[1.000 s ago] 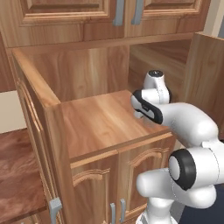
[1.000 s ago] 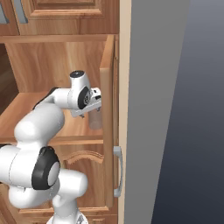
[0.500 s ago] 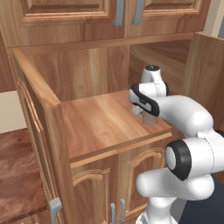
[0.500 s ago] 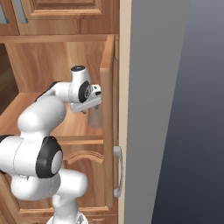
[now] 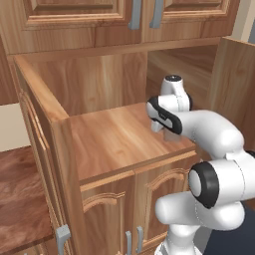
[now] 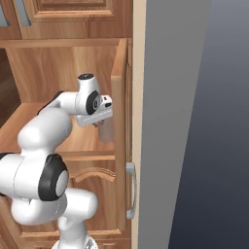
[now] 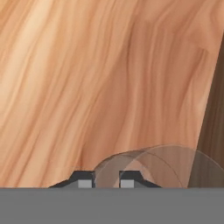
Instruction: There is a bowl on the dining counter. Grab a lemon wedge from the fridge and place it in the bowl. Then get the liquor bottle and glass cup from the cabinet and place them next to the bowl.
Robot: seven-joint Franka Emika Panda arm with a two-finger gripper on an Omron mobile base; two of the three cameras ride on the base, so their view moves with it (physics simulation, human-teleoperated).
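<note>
A clear glass cup [image 6: 106, 133] stands on the wooden cabinet shelf [image 5: 109, 139], near its right front corner. My gripper [image 6: 102, 124] points down onto it from above. In the hand view the gripper [image 7: 106, 183] has its two dark fingertips [image 7: 85, 181] close together, with the wall of the glass cup [image 7: 175, 166] pinched between them. In the left base view the gripper [image 5: 160, 127] sits at the cup [image 5: 174, 137], just under the white hand. The bowl, the lemon wedge and the liquor bottle are out of view.
The cabinet's right door [image 6: 120, 112] stands open close beside the hand, with a metal handle [image 6: 130, 190] lower down. The left door [image 5: 37, 104] is also swung open. Shut upper cabinet doors [image 5: 144, 15] hang above. A tall grey panel [image 6: 175, 121] fills the right side.
The fingers have gone from wide open to closed on the glass cup's wall. The hand has risen slightly and sits low over the cup.
</note>
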